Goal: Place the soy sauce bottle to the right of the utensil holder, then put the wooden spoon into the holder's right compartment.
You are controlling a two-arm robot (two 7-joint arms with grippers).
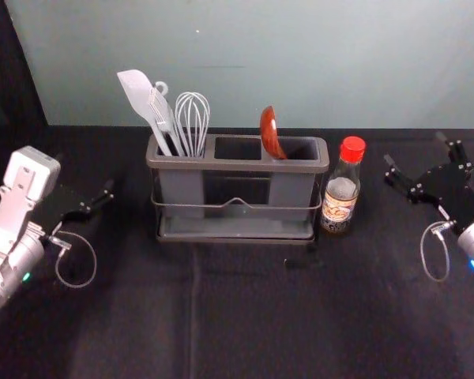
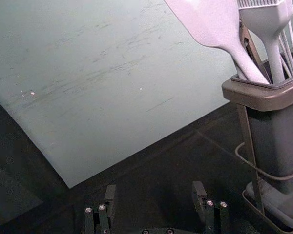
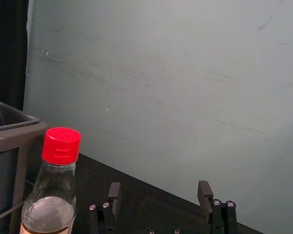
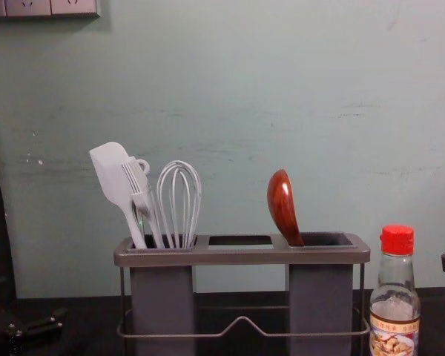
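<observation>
The soy sauce bottle (image 1: pixel 341 188) stands upright just right of the utensil holder (image 1: pixel 237 165); its red cap also shows in the chest view on the bottle (image 4: pixel 395 297). The wooden spoon (image 1: pixel 271 133) leans in the holder's right compartment, bowl up. My left gripper (image 1: pixel 94 201) is open, left of the holder, nothing between its fingers; in its wrist view the gripper (image 2: pixel 155 200) has spread fingers. Right of the bottle and apart from it is my right gripper (image 1: pixel 426 170), open and empty; the right wrist view shows the same gripper (image 3: pixel 159 200) near the bottle (image 3: pixel 51 195).
A white spatula (image 1: pixel 143 96), a brush and a whisk (image 1: pixel 193 118) stand in the holder's left compartment. Behind the black-covered table (image 1: pixel 245 324) rises a pale wall (image 1: pixel 300 63). A socket panel (image 4: pixel 50 7) is mounted on the wall.
</observation>
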